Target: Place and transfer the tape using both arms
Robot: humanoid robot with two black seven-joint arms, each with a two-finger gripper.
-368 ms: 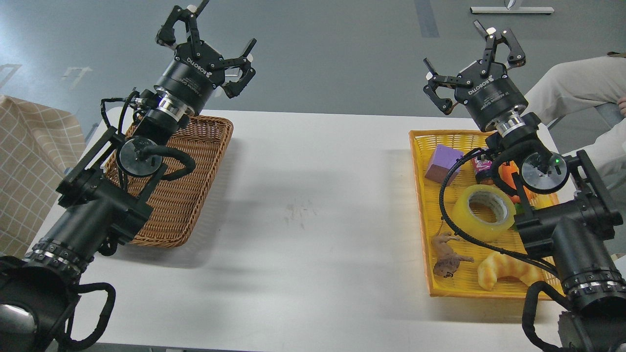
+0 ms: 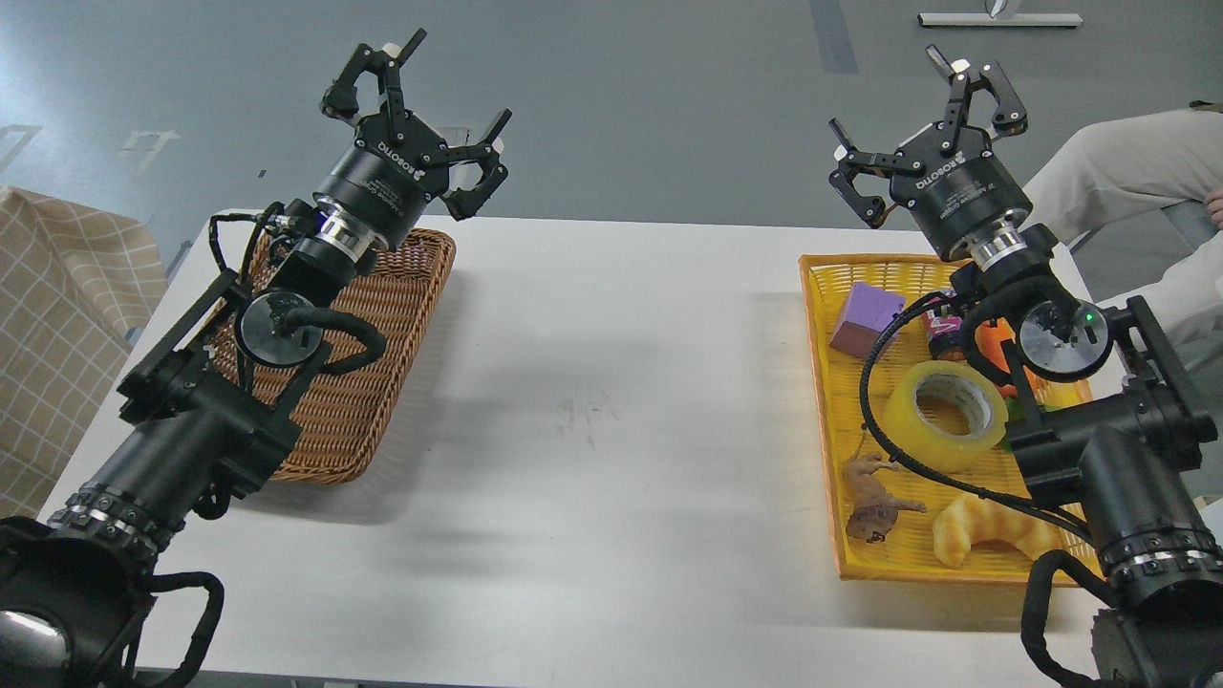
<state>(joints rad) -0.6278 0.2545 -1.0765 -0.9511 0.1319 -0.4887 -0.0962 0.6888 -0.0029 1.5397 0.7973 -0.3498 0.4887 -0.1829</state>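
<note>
The tape (image 2: 944,417), a wide yellowish translucent roll with a grey-white core, lies flat in the yellow tray (image 2: 820,382) on the right of the table. My right gripper (image 2: 925,119) is open and empty, raised above the tray's far end, well away from the tape. My left gripper (image 2: 420,119) is open and empty, raised above the far end of the brown wicker basket (image 2: 382,363) on the left. The right arm's cable loops over the tape's near left edge.
In the yellow tray lie a purple block (image 2: 865,318), a small jar (image 2: 944,332), an orange object (image 2: 998,344), a brown animal toy (image 2: 874,502) and a croissant toy (image 2: 979,537). A checked cloth (image 2: 57,325) is at left. A seated person's legs (image 2: 1127,182) are at right.
</note>
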